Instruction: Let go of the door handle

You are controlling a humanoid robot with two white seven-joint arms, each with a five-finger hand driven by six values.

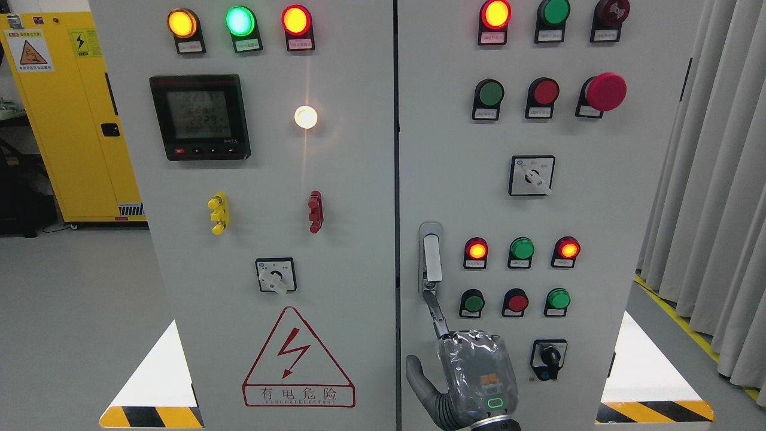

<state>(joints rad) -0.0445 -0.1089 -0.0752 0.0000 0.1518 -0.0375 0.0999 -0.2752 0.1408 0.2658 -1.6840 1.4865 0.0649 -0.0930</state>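
The silver door handle (431, 258) stands upright in its recess at the left edge of the right cabinet door (598, 209). My right hand (473, 377), its back wrapped in clear plastic, comes up from the bottom edge just below the handle. Its index finger (435, 314) is stretched upward, and the tip touches the handle's lower end. The thumb (419, 374) is spread out to the left. No finger is wrapped around the handle. The other fingers are hidden behind the back of the hand. The left hand is not in view.
The door carries lit indicator lamps (477, 249), push buttons, a red mushroom button (605, 91) and rotary switches (547, 358) right of the hand. The left door (269, 239) has a meter and a hazard triangle. A yellow cabinet (66, 120) stands far left, and curtains (718, 179) hang at right.
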